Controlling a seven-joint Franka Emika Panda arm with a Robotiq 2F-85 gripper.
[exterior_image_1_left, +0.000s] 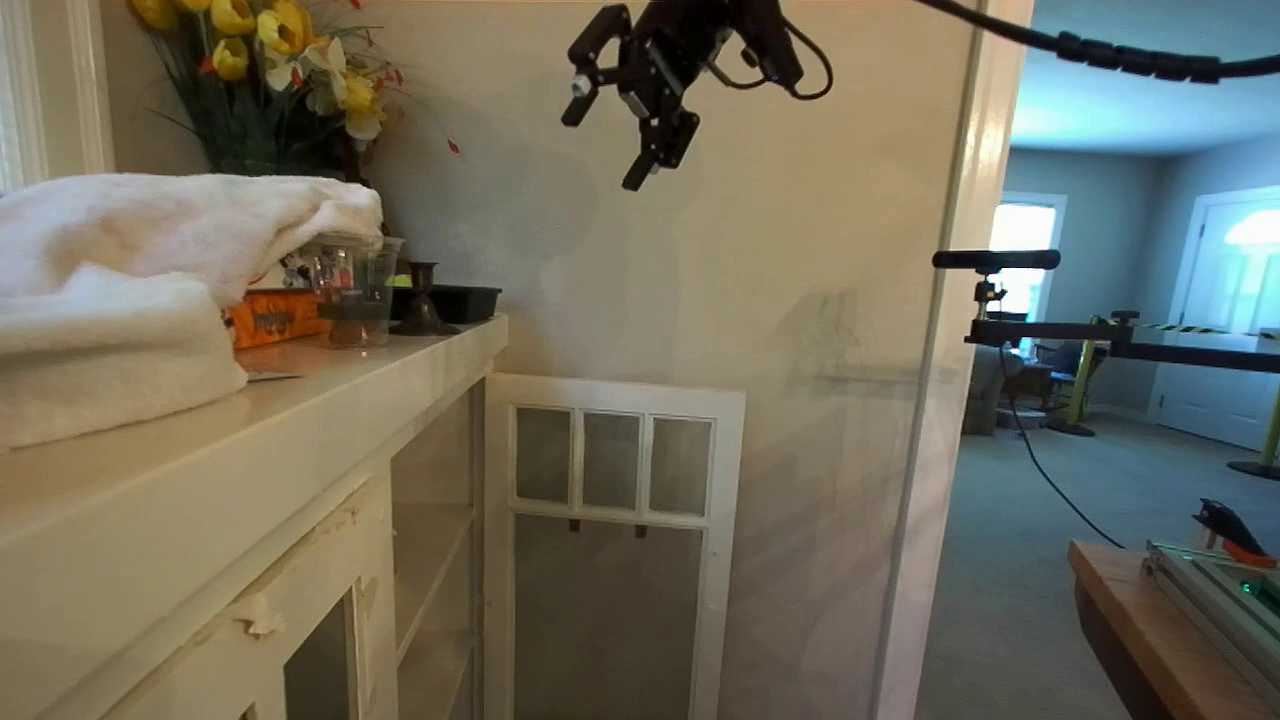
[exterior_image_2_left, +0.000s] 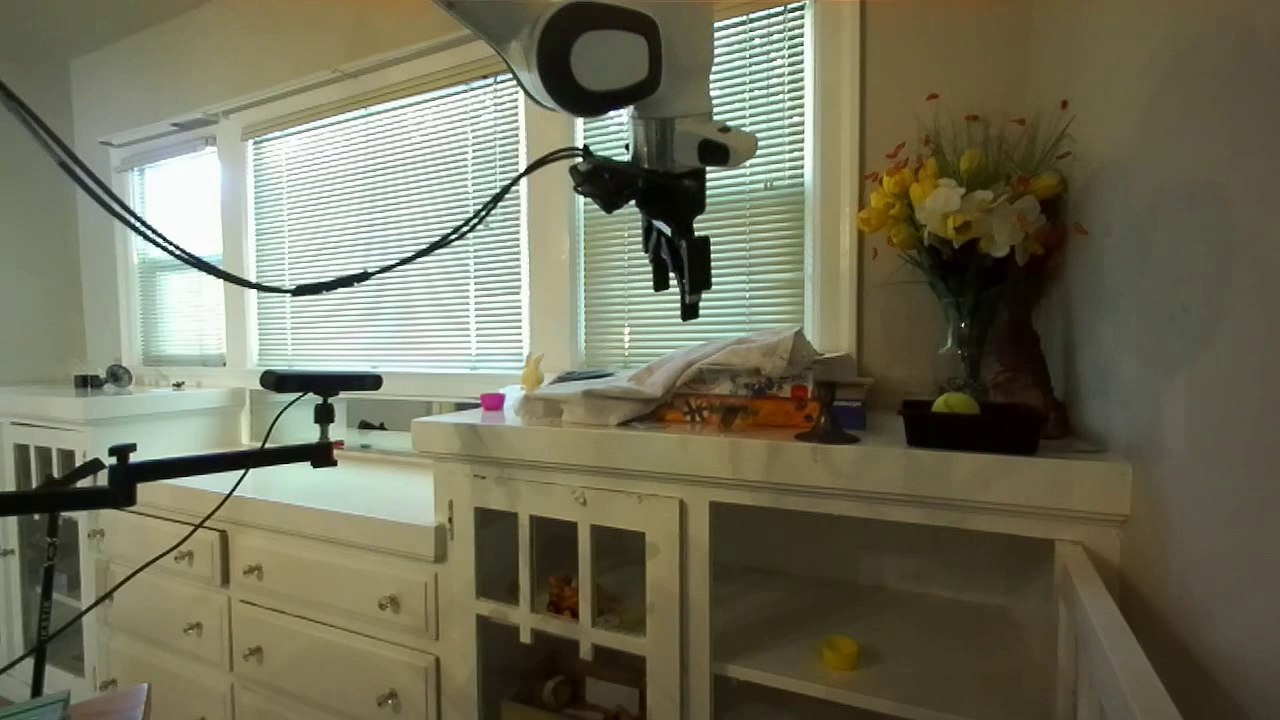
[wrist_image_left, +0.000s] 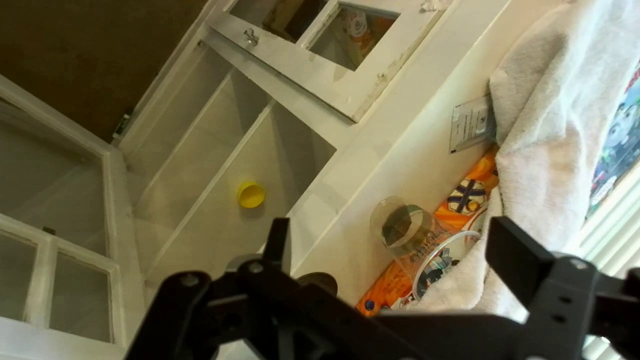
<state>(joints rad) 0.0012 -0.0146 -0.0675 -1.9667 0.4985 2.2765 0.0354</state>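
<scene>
My gripper (wrist_image_left: 391, 237) is open and empty, with its two black fingers spread wide. It hangs in the air above the counter in both exterior views (exterior_image_1_left: 605, 145) (exterior_image_2_left: 677, 300). Between the fingers in the wrist view, well below, a clear plastic cup (wrist_image_left: 400, 230) stands on the counter; it also shows in an exterior view (exterior_image_1_left: 358, 290). Beside it are a white towel (wrist_image_left: 545, 165) and an orange box (wrist_image_left: 392, 287) partly under the towel. A dark candle holder (exterior_image_2_left: 826, 420) is partly hidden by a finger in the wrist view. A yellow cup (wrist_image_left: 251, 195) sits on a cabinet shelf.
A black tray (exterior_image_2_left: 970, 428) with a yellow-green ball (exterior_image_2_left: 956, 403) and a flower vase (exterior_image_2_left: 965, 345) stand at the counter's wall end. A glazed cabinet door (exterior_image_1_left: 615, 520) stands open. A small pink cup (exterior_image_2_left: 492, 401) sits on the counter. A cable (exterior_image_2_left: 330, 285) hangs from the arm.
</scene>
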